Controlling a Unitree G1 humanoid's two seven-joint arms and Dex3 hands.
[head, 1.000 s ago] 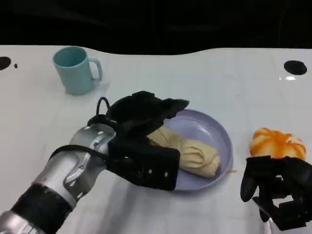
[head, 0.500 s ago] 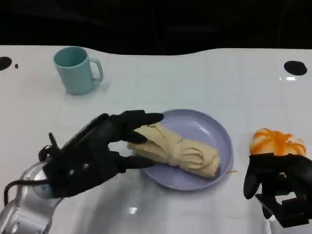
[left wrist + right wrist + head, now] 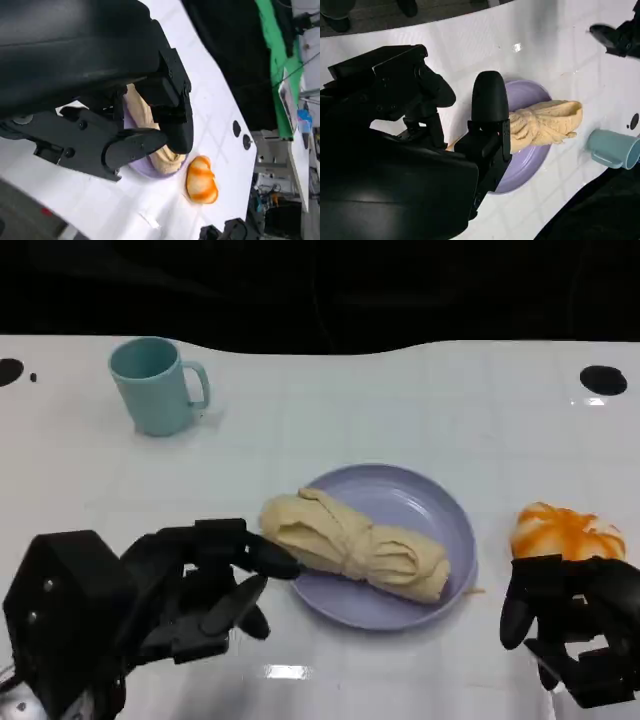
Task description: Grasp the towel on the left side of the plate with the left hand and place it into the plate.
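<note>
The towel is a rolled, twisted piece of pale yellow cloth, and it lies inside the plate, a round lilac plate near the middle of the white tabletop. The roll goes across the plate in a slanted line, and its left end sticks out a little over the left rim. The left hand is on the near left side of the plate, well above the tabletop, with its black fingers only a little apart and pointing toward the towel; it holds nothing. The fingertips are well clear of the left end of the towel. In the left wrist view the same hand shows its fingers only a little apart, with the towel and the plate visible behind them. The right hand is at the near right of the tabletop, just in front of an orange and white pumpkin-like object, and its fingers are curled in around nothing. A light blue mug stands upright at the far left, well apart from the plate, with its handle turned to the right.
</note>
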